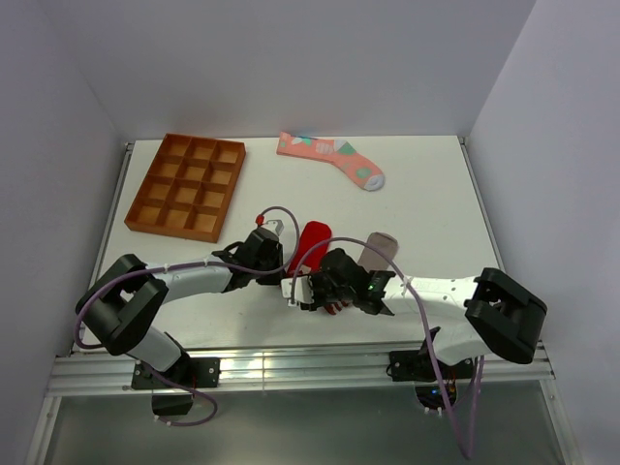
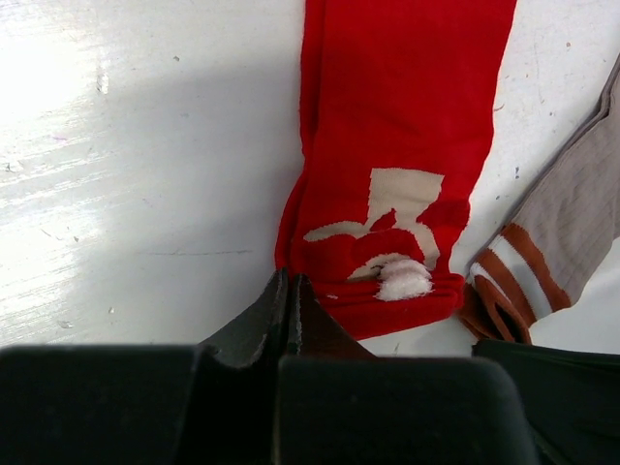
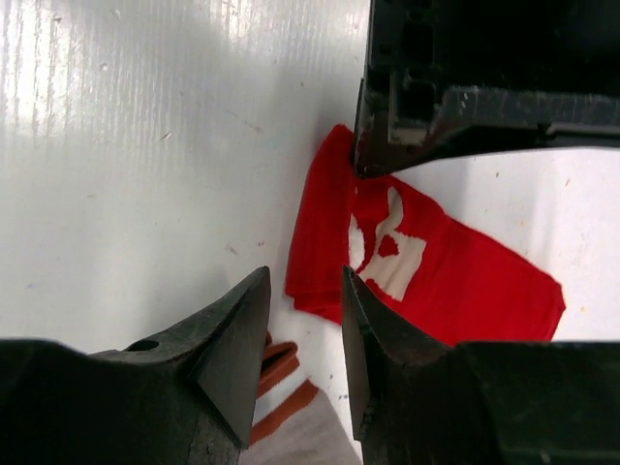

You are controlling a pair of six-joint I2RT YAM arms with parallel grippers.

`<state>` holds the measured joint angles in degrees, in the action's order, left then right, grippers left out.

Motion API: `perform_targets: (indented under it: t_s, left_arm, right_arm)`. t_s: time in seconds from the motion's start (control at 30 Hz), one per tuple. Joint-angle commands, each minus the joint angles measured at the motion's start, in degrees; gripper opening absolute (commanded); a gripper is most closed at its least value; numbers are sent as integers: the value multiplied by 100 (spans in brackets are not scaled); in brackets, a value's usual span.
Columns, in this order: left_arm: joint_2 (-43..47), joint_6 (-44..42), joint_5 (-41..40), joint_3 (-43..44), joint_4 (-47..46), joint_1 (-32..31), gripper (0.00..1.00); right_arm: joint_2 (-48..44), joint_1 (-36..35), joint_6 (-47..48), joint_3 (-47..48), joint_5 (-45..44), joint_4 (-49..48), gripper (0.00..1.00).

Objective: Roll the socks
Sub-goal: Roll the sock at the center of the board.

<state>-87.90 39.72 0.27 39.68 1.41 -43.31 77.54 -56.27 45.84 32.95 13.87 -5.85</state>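
Note:
The red sock (image 1: 314,240) with a white mark (image 2: 402,199) lies near the table's front, its near end folded over. My left gripper (image 2: 291,281) is shut, its tips touching the left corner of that folded end (image 2: 387,300); no fabric shows between them. It also shows in the right wrist view as the left gripper (image 3: 366,167) resting on the red sock (image 3: 455,281). My right gripper (image 3: 305,281) is open, hovering just over the sock's other corner and holding nothing. The grey-brown sock (image 1: 378,247) lies right of the red one, its striped cuff (image 2: 509,276) beside the fold. The salmon-pink sock (image 1: 329,155) lies flat at the back.
An orange compartment tray (image 1: 186,184) sits at the back left. Both arms meet close together at the front centre, over the white table (image 1: 436,203). Grey walls close off the left, right and back.

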Motion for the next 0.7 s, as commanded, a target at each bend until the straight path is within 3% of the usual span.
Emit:
perform_targets:
  t_s: [0.0,0.67]
  left_arm:
    - [115,-61,87,180,88,16,0]
    - [150,-149,148,259,140,24,0]
  right_arm:
    - [217,-138,188,36,-279,-496,42]
    - [1079,-376,390,273,-1123,-883,41]
